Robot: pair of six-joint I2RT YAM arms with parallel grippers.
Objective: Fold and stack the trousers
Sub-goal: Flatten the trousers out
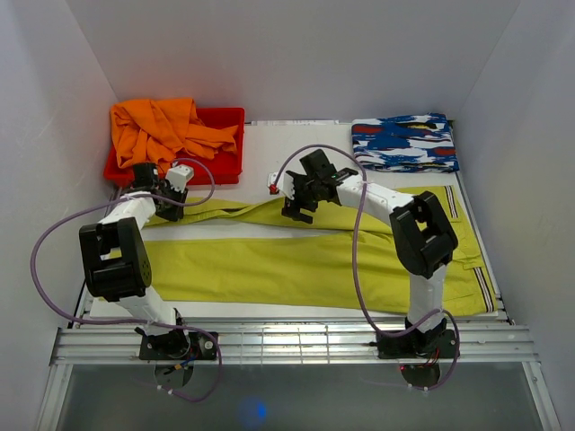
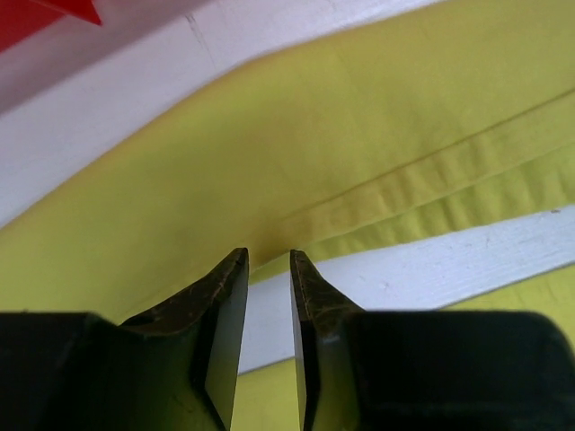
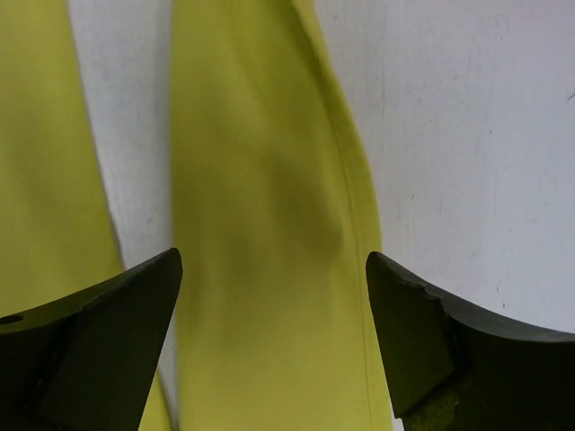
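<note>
**Both grippers at the far leg, fold not yet made**

The trousers [image 1: 296,265] lie flat across the table [image 1: 296,139], with the legs running left and the striped waistband [image 1: 485,287] at the right edge.

- Left gripper [image 1: 167,206]: at the hem end of the far leg. Its jaws are nearly together with a thin slit between them, tips above the leg's near long edge. No cloth is pinched yet.
- Right gripper [image 1: 299,209]: over the middle of the same leg, jaws wide apart, holding nothing.

Risks, as I judge them:
- A grip this close to the long edge may catch only a sliver, which could slip out when lifted.
- If one end is carried while the middle lies loose, the leg could drag, twist or bunch.
- The right arm's purple cable [image 1: 358,269] hangs over the near leg and may snag it.

Around the trousers:
- A red bin [image 1: 229,144] holding an orange garment [image 1: 162,126] sits just behind the left gripper, so there is little room to swing back.
- A folded patterned cloth [image 1: 404,142] lies at the far right, near the waistband corner.
</note>
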